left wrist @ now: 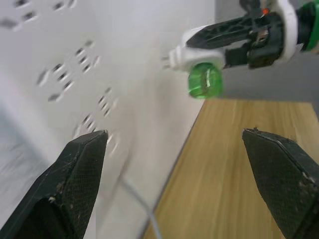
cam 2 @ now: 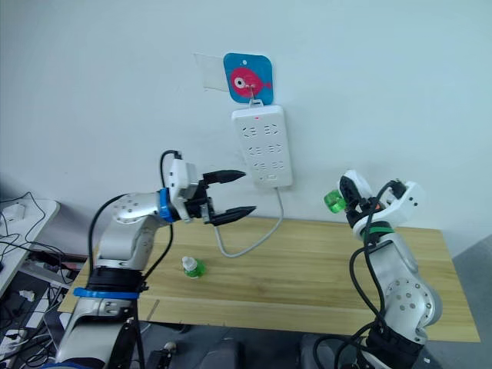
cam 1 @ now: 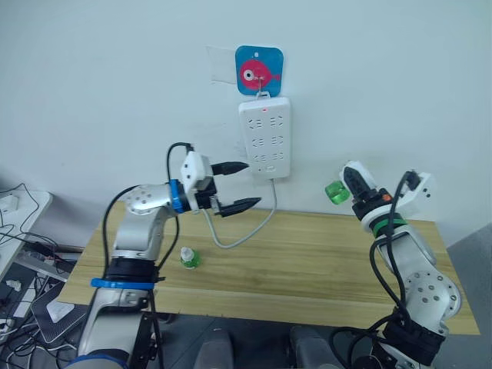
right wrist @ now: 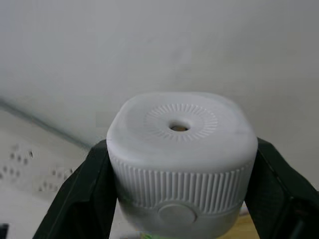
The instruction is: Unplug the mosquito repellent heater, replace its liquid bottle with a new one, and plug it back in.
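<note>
Right pincer grips the heater, vent showing; left pincer released.

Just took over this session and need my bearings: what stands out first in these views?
The right gripper is shut on the mosquito repellent heater, unplugged and held up in the air to the right of the power strip, with a green bottle fitted in it. The left gripper hangs open just left of the strip, which hangs on the wall under a blue fish hook. A second green bottle stands on the wooden table.
</note>
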Available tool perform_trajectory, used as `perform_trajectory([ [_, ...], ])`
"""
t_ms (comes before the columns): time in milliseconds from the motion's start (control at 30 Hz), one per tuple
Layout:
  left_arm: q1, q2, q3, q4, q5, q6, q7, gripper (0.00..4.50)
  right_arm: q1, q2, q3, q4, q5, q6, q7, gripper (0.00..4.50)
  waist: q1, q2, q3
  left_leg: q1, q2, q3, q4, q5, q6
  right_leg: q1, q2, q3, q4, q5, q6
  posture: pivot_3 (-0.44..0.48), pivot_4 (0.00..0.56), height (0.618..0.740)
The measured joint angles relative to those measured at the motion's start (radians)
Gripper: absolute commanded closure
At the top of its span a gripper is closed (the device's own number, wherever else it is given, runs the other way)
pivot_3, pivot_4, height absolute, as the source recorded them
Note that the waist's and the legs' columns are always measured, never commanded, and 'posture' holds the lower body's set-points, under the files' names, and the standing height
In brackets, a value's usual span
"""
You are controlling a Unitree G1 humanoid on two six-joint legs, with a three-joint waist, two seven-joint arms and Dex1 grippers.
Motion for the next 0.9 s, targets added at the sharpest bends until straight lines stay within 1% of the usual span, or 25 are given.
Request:
perform_trajectory([
  [33, -0.006, -0.028, -0.019, -0.002, 0.001, -0.004, 0.011, 0.02, 0.002, 0.000, -0.007, 0.008, 0.052, -0.012, -0.033, 1.53, 0.000, 0.000, 0.000, 0.000, 0.000, 0.000, 0.000, 0.000, 0.000, 0.000, 0.000, 0.000, -0.001, 0.000, 0.000, 0.015, 0.134, 0.740],
  [100, -0.029, -0.080, -0.065, 0.001, 0.012, -0.014, 0.031, 0.02, 0.002, 0.000, -0.007, 0.016, 0.147, -0.036, -0.088, 1.53, -0.005, 0.000, 0.000, -0.001, 0.000, 0.000, -0.001, 0.000, 0.000, -0.001, 0.000, 0.000, -0.002, 0.000, 0.000, 0.015, 0.134, 0.740],
  [133, -0.041, -0.102, -0.081, 0.010, 0.019, -0.030, 0.040, 0.02, 0.001, 0.000, -0.001, 0.015, 0.190, -0.052, -0.110, 1.53, -0.006, 0.000, 0.000, -0.001, 0.000, 0.000, -0.001, 0.000, 0.000, -0.001, 0.000, 0.000, -0.002, 0.000, 0.000, -0.005, 0.135, 0.740],
  [167, -0.060, -0.130, -0.098, 0.031, 0.026, -0.051, 0.056, 0.02, 0.001, 0.000, 0.008, 0.015, 0.238, -0.075, -0.135, 1.53, -0.010, 0.000, 0.000, -0.001, 0.001, 0.000, -0.002, 0.000, 0.001, -0.001, 0.001, 0.001, -0.002, 0.000, 0.000, -0.005, 0.135, 0.740],
  [200, -0.066, -0.141, -0.106, 0.037, 0.032, -0.062, 0.061, 0.02, 0.000, 0.000, 0.013, 0.015, 0.261, -0.084, -0.146, 1.53, -0.015, 0.000, 0.000, -0.001, 0.001, 0.000, -0.002, 0.000, 0.001, -0.001, 0.001, 0.001, -0.002, 0.000, 0.000, -0.005, 0.135, 0.740],
  [233, -0.075, -0.155, -0.117, 0.054, 0.040, -0.083, 0.070, 0.02, 0.001, 0.000, 0.015, 0.015, 0.290, -0.102, -0.165, 1.53, -0.020, 0.000, 0.000, 0.000, 0.001, 0.000, -0.002, 0.000, 0.001, -0.001, 0.002, 0.001, -0.002, 0.000, 0.000, -0.025, 0.132, 0.740],
  [300, -0.080, -0.181, -0.131, 0.090, 0.054, -0.121, 0.080, 0.02, 0.000, -0.001, 0.028, 0.013, 0.337, -0.137, -0.196, 1.53, -0.028, 0.001, 0.000, 0.000, 0.001, 0.000, -0.002, 0.000, 0.001, -0.001, 0.002, 0.001, -0.002, 0.000, 0.000, -0.025, 0.132, 0.740],
  [333, -0.080, -0.198, -0.137, 0.116, 0.061, -0.138, 0.092, 0.02, 0.001, -0.003, 0.038, 0.009, 0.355, -0.156, -0.214, 1.53, -0.031, 0.001, 0.000, 0.000, 0.001, 0.000, -0.002, 0.000, 0.001, 0.000, 0.002, 0.001, -0.002, 0.000, 0.000, -0.043, 0.131, 0.740],
  [533, -0.089, -0.270, -0.164, 0.203, 0.084, -0.200, 0.138, 0.02, 0.028, -0.026, 0.147, -0.051, 0.436, -0.236, -0.276, 1.53, -0.045, 0.001, 0.000, -0.001, 0.001, 0.000, -0.002, 0.000, 0.001, 0.000, 0.002, 0.000, -0.002, 0.000, 0.000, -0.065, 0.129, 0.740],
  [633, -0.112, -0.297, -0.165, 0.222, 0.084, -0.214, 0.162, 0.02, 0.075, -0.044, 0.204, -0.061, 0.458, -0.270, -0.300, 1.53, -0.049, 0.001, 0.000, -0.001, 0.001, 0.000, -0.001, 0.000, 0.001, 0.000, 0.002, 0.001, -0.003, 0.000, 0.000, -0.068, 0.129, 0.740],
  [767, -0.122, -0.336, -0.166, 0.226, 0.082, -0.225, 0.182, 0.02, 0.096, -0.051, 0.249, -0.067, 0.476, -0.310, -0.310, 1.53, -0.059, 0.001, 0.000, -0.001, 0.001, 0.000, -0.001, 0.000, 0.001, 0.000, 0.002, 0.001, -0.003, 0.000, 0.000, -0.072, 0.131, 0.740],
  [900, -0.133, -0.343, -0.166, 0.226, 0.076, -0.224, 0.183, 0.02, 0.103, -0.072, 0.273, -0.067, 0.493, -0.346, -0.315, 1.53, -0.064, 0.001, 0.000, -0.001, 0.001, 0.000, -0.001, 0.000, 0.001, 0.000, 0.002, 0.001, -0.002, 0.000, 0.000, -0.074, 0.132, 0.740],
])
